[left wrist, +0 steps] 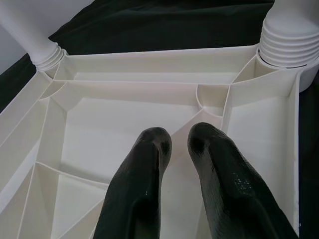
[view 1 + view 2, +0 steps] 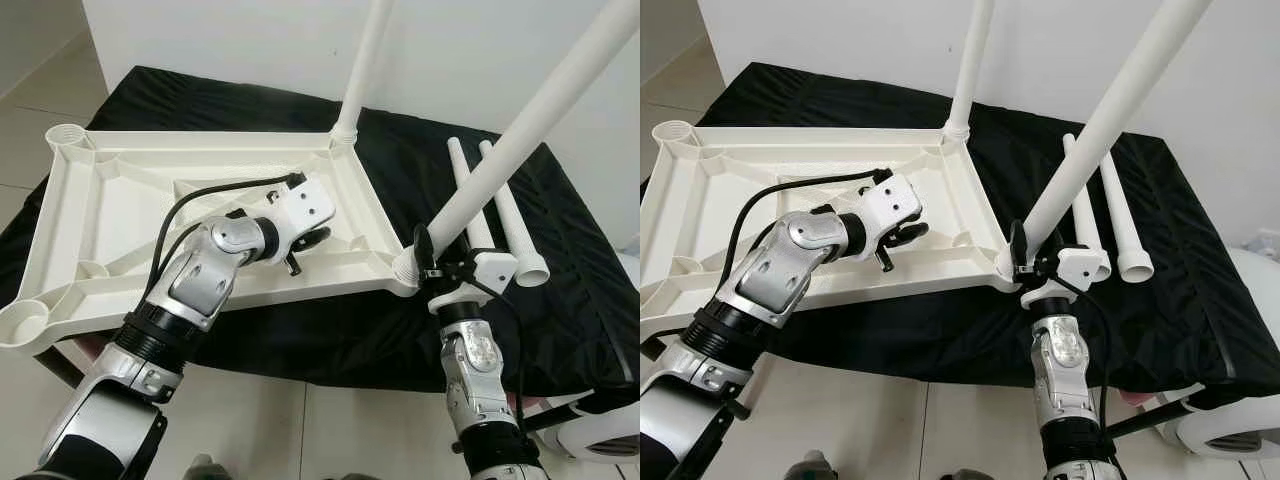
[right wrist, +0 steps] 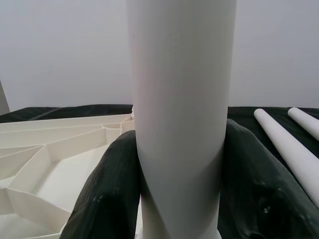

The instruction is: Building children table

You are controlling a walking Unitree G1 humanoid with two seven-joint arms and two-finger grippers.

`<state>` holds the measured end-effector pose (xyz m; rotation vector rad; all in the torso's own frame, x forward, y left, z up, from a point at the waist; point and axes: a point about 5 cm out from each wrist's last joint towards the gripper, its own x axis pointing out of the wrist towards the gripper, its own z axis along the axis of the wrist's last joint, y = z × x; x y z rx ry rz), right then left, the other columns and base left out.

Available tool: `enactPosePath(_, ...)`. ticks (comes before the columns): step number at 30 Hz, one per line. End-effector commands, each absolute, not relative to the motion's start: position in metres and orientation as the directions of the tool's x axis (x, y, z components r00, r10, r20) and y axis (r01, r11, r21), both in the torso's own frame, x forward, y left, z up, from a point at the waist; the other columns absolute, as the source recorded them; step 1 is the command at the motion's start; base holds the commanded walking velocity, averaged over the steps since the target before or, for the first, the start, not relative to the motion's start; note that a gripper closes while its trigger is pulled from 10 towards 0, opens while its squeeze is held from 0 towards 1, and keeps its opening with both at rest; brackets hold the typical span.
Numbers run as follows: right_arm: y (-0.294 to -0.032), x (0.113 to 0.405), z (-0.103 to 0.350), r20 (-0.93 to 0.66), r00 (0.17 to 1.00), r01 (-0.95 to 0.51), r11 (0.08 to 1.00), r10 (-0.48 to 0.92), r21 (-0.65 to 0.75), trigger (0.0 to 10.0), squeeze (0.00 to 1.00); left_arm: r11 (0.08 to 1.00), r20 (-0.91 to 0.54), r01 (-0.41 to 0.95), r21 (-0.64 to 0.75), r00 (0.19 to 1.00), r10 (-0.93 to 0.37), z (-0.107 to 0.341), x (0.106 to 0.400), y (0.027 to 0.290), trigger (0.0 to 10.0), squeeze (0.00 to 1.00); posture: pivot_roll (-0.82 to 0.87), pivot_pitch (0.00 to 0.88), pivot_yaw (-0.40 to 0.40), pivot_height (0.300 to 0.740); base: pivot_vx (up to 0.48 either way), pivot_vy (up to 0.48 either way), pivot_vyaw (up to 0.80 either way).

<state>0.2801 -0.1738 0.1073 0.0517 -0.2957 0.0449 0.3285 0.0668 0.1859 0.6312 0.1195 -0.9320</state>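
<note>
The white tabletop (image 2: 120, 215) lies upside down on a black-covered surface, ribs facing up. One white leg (image 2: 365, 60) stands in its far right corner socket. A second leg (image 2: 520, 130) leans out of the near right corner socket (image 2: 405, 268), and my right gripper (image 2: 432, 252) is shut on it just above the socket; its fingers (image 3: 114, 189) hug the tube in the right wrist view. My left gripper (image 2: 312, 240) hovers over the ribs near the tabletop's right side, shut and holding nothing, with its fingertips (image 1: 154, 142) close together. Two loose legs (image 2: 500, 215) lie on the cloth to the right.
The two left corner sockets (image 2: 65, 135) (image 2: 25, 322) stand open, and the near one hangs over the front edge. Black cloth (image 2: 570, 300) stretches right of the tabletop. A white wall rises behind. A white rounded object (image 2: 610, 435) sits low at the right, over tiled floor.
</note>
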Motion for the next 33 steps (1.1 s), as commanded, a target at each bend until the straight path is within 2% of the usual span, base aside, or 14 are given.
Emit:
enactPosePath(1,-0.197,0.254,0.044,-0.032,0.996,0.079,0.996,-0.078,0.039,10.0,0.0,0.415,-0.342,0.777,0.473,0.596,-0.726,0.192,0.328,0.063,10.0,0.0,0.06,0.049,-0.082,0.74,0.0,0.0,0.0)
enactPosePath(5,-0.197,0.257,0.047,-0.028,0.997,0.072,0.997,-0.071,0.038,10.0,0.0,0.417,-0.341,0.776,0.473,0.598,-0.726,0.192,0.329,0.063,10.0,0.0,0.06,0.051,-0.083,0.74,0.0,0.0,0.0)
enactPosePath(13,-0.189,0.28,0.083,0.091,0.996,0.012,0.998,-0.017,0.061,10.0,0.0,0.43,-0.334,0.789,0.439,0.587,-0.737,0.193,0.329,0.064,10.0,0.0,0.06,0.054,-0.085,0.74,0.0,0.0,0.0)
enactPosePath(14,-0.187,0.287,0.095,0.129,0.992,-0.008,0.998,0.0,0.06,10.0,0.0,0.443,-0.327,0.802,0.4,0.576,-0.749,0.194,0.328,0.063,10.0,1.0,0.05,0.054,-0.088,0.74,0.0,0.0,0.0)
enactPosePath(17,-0.185,0.292,0.104,0.155,0.988,-0.021,0.997,0.011,0.068,10.0,0.0,0.454,-0.319,0.814,0.363,0.566,-0.76,0.194,0.328,0.063,10.0,1.0,0.06,0.053,-0.089,0.74,0.0,0.0,0.0)
enactPosePath(21,-0.173,0.308,0.129,0.226,0.972,-0.085,0.992,0.062,0.095,10.0,0.0,0.403,-0.279,0.857,0.322,0.493,-0.824,0.201,0.318,0.058,10.0,1.0,0.06,0.052,-0.1,0.74,0.0,0.0,0.0)
enactPosePath(23,-0.172,0.309,0.132,0.234,0.97,-0.092,0.991,0.068,0.097,10.0,0.0,0.405,-0.274,0.856,0.322,0.493,-0.826,0.202,0.318,0.058,10.0,1.0,0.06,0.052,-0.101,0.74,0.0,0.0,0.0)
enactPosePath(26,-0.16,0.322,0.149,0.269,0.956,-0.156,0.98,0.12,0.12,10.0,0.0,0.451,-0.231,0.825,0.342,0.539,-0.81,0.207,0.322,0.058,10.0,1.0,0.06,0.046,-0.11,0.74,0.0,0.0,0.0)
enactPosePath(30,-0.157,0.324,0.153,0.272,0.954,-0.169,0.977,0.129,0.128,10.0,0.0,0.457,-0.222,0.819,0.347,0.545,-0.809,0.208,0.323,0.058,10.0,1.0,0.06,0.045,-0.11,0.74,0.0,0.0,0.0)
enactPosePath(31,-0.155,0.327,0.158,0.282,0.948,-0.187,0.976,0.148,0.116,10.0,0.0,0.473,-0.212,0.81,0.345,0.559,-0.802,0.21,0.324,0.058,10.0,0.12,0.06,0.043,-0.115,0.74,0.0,0.0,0.0)
enactPosePath(32,-0.154,0.33,0.164,0.29,0.944,-0.2,0.973,0.159,0.116,10.0,0.0,0.494,-0.194,0.798,0.346,0.576,-0.794,0.212,0.326,0.058,10.0,0.0,0.06,0.04,-0.116,0.74,0.0,0.0,0.0)
enactPosePath(33,-0.153,0.333,0.168,0.294,0.941,-0.208,0.971,0.167,0.115,10.0,0.0,0.508,-0.184,0.79,0.343,0.587,-0.789,0.213,0.327,0.058,10.0,0.0,0.06,0.04,-0.116,0.74,0.0,0.0,0.0)
